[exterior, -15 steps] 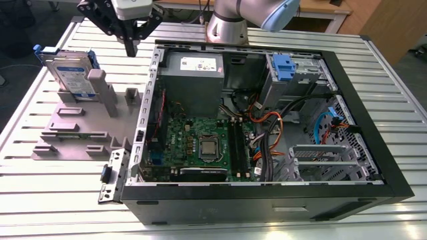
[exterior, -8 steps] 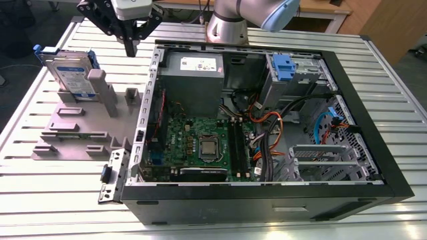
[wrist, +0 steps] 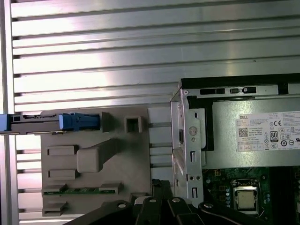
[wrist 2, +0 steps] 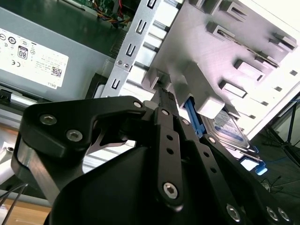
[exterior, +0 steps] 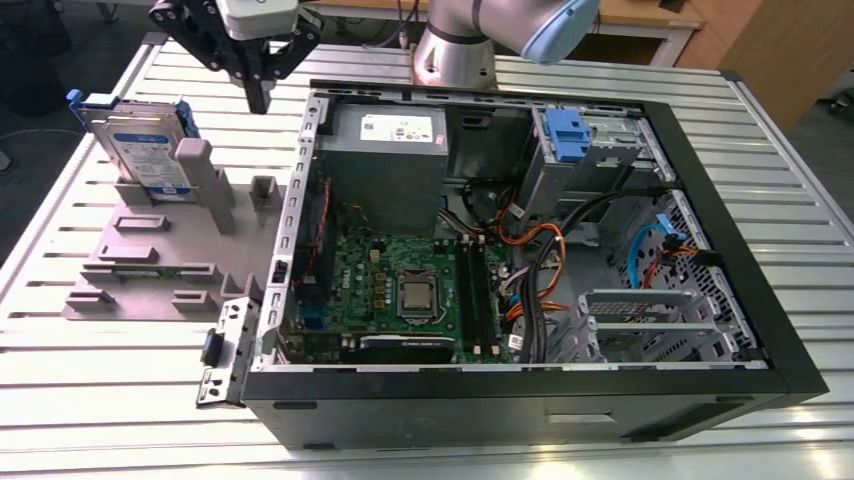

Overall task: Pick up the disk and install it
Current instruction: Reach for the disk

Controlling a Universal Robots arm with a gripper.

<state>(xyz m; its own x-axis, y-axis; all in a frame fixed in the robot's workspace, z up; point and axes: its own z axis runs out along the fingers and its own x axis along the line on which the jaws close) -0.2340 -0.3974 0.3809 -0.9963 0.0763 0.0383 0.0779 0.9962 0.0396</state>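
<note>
The open computer (exterior: 507, 415) sits up front on the metal table (exterior: 120, 400). Beside it, on the exterior view's left, a grey holder (exterior: 140, 275) keeps the disk (exterior: 144, 150) standing on its edge. Farther back, the gripper (exterior: 256, 105) hangs near the disk, pinched together with nothing in it.

The disk (wrist: 37, 124) stands on edge in the grey fixture (wrist: 136, 157) on the slatted table (wrist: 140, 47), beside the open case (wrist: 190, 140).

In the exterior view, from your gripper (exterior: 256, 100), the case wall (exterior: 310, 150) blocks 3 o'clock. Grey posts (exterior: 195, 180) stand at 7 and the upright disk (exterior: 140, 150) at 8. The table (exterior: 134, 65) at 10 looks open, probably.
</note>
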